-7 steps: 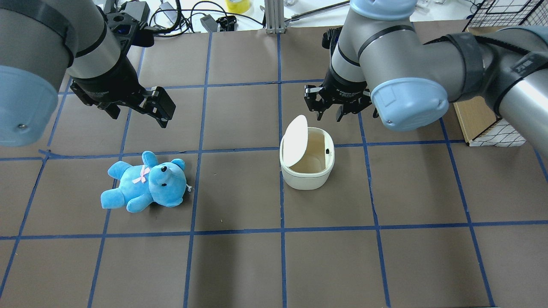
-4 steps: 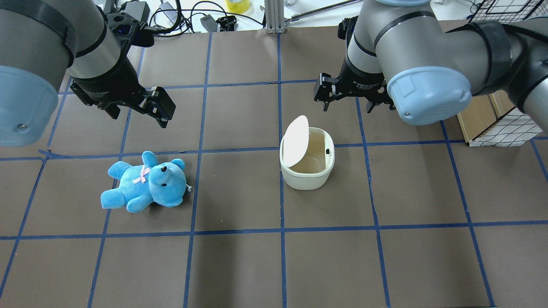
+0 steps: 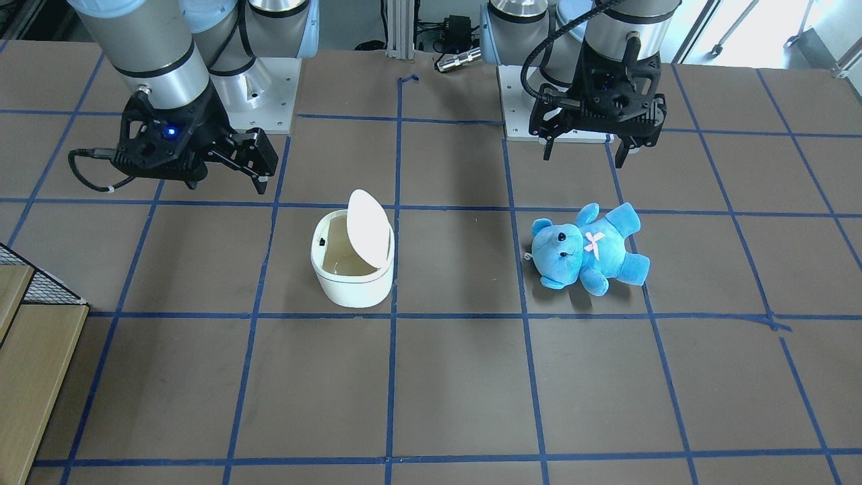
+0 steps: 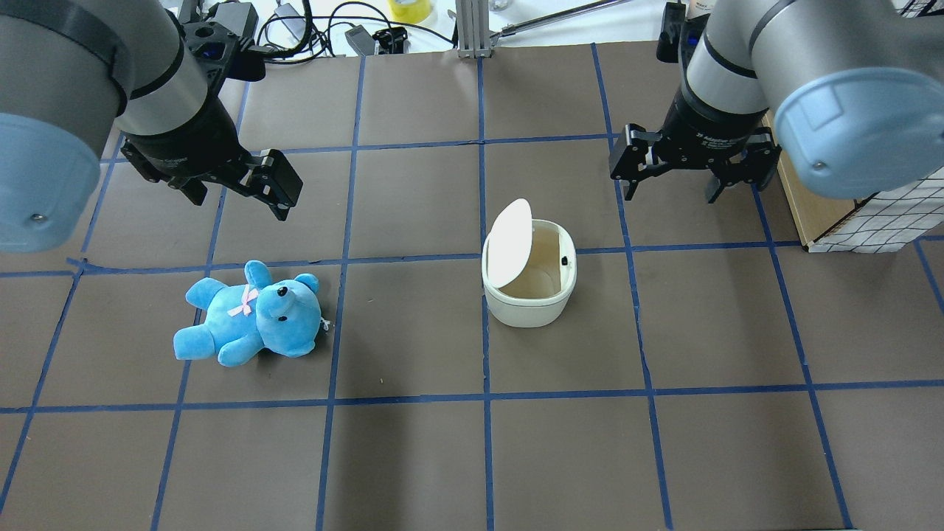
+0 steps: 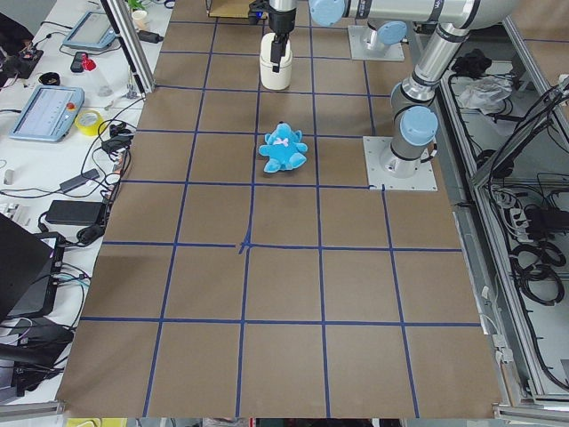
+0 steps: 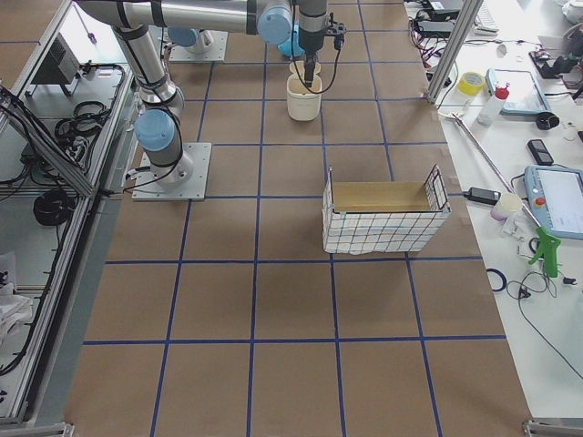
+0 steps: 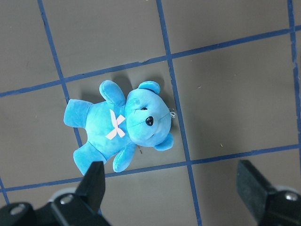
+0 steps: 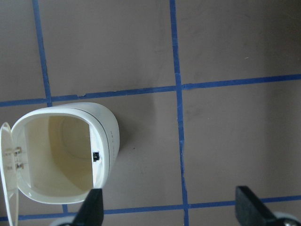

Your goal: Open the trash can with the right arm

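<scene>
The table (image 4: 413, 457) is brown, ruled into squares by blue tape. The right arm (image 4: 826, 88) comes in over its far right part and the left arm (image 4: 66, 88) over its far left part. A wire crate (image 6: 383, 232) with a board lining stands at the right end, beyond the right arm.

The trash can (image 4: 527, 306) stands upright on the table a little right of the middle, astride a blue tape line. Its lid (image 4: 510, 243) is raised and stands nearly on edge on the can's left side, leaning slightly over the opening, so the cream inside shows. A small black catch (image 8: 95, 156) sits on the inner right wall.

A blue bear (image 4: 254, 317) lies on its back to the left, well apart from the can, head toward it, a pink bow on its chest.

The right gripper (image 4: 672, 190) hangs above the table, farther out than the can and to its right, clear of can and lid. Its fingers are spread wide and grasp nothing. The left gripper (image 4: 242, 205) hangs above the table just beyond the bear, fingers likewise spread and empty.
</scene>
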Available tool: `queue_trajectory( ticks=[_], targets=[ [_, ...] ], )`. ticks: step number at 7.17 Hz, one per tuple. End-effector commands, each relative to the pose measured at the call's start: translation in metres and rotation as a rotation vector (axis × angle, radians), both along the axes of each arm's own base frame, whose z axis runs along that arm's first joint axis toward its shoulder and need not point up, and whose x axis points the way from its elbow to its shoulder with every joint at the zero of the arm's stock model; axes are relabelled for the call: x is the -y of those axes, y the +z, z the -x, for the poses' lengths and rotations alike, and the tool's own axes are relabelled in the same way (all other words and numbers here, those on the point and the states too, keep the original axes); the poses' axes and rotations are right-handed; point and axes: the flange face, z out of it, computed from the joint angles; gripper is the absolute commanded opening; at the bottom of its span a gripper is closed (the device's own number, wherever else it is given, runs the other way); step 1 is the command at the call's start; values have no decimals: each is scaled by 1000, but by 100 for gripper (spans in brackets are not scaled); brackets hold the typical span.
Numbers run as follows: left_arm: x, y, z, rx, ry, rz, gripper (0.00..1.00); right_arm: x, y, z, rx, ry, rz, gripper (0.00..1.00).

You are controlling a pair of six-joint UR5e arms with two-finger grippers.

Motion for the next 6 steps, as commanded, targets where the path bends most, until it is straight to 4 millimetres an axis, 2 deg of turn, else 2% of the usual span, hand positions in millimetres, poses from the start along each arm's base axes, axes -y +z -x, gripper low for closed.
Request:
queue_trajectory(
  ticks=[1, 4, 6],
  targets=[
    [0, 0, 0, 0, 0, 0, 100, -25, 18, 7, -15, -2, -39, 100],
    [0, 0, 0, 0, 0, 0, 100, -34, 22, 8, -19, -5, -59, 100],
    [0, 0, 0, 0, 0, 0, 100, -33, 22, 8, -19, -13, -59, 100]
  ],
)
